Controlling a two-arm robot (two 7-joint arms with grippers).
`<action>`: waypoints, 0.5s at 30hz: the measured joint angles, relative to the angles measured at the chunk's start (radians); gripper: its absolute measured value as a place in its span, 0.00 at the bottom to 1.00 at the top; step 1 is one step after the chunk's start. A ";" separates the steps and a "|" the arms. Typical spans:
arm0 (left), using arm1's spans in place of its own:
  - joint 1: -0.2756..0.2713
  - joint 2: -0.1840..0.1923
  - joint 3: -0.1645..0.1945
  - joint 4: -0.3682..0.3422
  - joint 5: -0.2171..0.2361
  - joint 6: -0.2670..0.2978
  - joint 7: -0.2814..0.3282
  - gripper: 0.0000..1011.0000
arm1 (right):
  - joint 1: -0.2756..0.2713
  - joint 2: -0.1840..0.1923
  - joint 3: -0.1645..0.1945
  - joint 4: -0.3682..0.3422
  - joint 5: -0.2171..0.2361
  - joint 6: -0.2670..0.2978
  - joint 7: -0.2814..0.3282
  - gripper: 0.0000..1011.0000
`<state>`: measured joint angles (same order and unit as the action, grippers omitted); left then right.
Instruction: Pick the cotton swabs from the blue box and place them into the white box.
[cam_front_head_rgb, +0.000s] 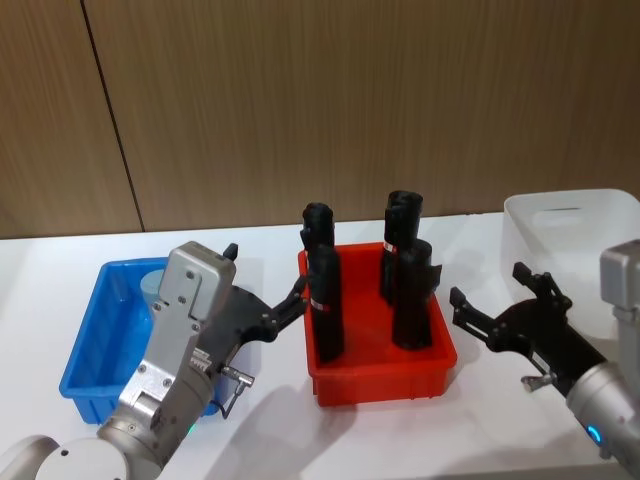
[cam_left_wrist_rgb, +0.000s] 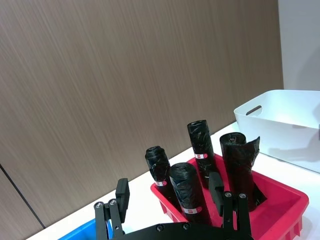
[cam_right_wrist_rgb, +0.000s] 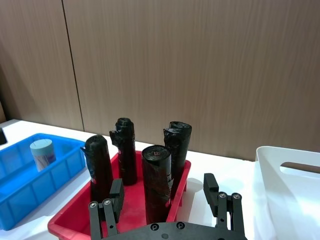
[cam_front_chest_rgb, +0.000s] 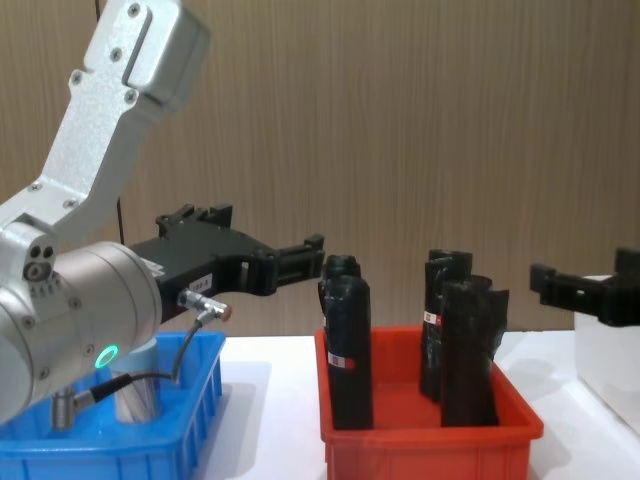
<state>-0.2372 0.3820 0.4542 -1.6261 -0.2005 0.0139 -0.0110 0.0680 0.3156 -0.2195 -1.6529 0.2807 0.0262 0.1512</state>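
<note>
Left of left gripper (cam_front_head_rgb: 268, 272), cotton swabs (cam_front_head_rgb: 152, 283)

Before me a red bin (cam_front_head_rgb: 380, 378) sits on the white counter (cam_front_head_rgb: 60, 265), holding four black cylinders (cam_front_head_rgb: 327, 315) with red labels, all upright. A brown wood-panelled wall (cam_front_head_rgb: 300, 100) rises behind.

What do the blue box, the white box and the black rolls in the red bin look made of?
Blue box: probably moulded plastic, slightly glossy, with ribbed sides.
White box: smooth plastic, fairly matte, with a moulded handle slot.
Black rolls: apparently thin plastic film, crinkled and shiny at the tops, each with a small red label.
Red bin: glossy plastic, it seems.
</note>
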 joint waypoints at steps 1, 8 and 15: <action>0.000 0.000 0.000 0.000 0.000 0.000 0.000 0.99 | 0.011 -0.003 0.000 0.015 -0.002 -0.002 0.010 0.99; 0.000 0.000 0.000 0.000 0.000 0.000 0.000 0.99 | 0.103 -0.032 0.000 0.148 -0.010 -0.021 0.082 0.99; 0.000 0.000 0.000 0.000 0.000 0.000 0.000 0.99 | 0.207 -0.066 -0.003 0.298 -0.014 -0.045 0.152 0.99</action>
<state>-0.2372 0.3821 0.4542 -1.6261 -0.2004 0.0139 -0.0110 0.2747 0.2492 -0.2223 -1.3552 0.2664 -0.0189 0.3028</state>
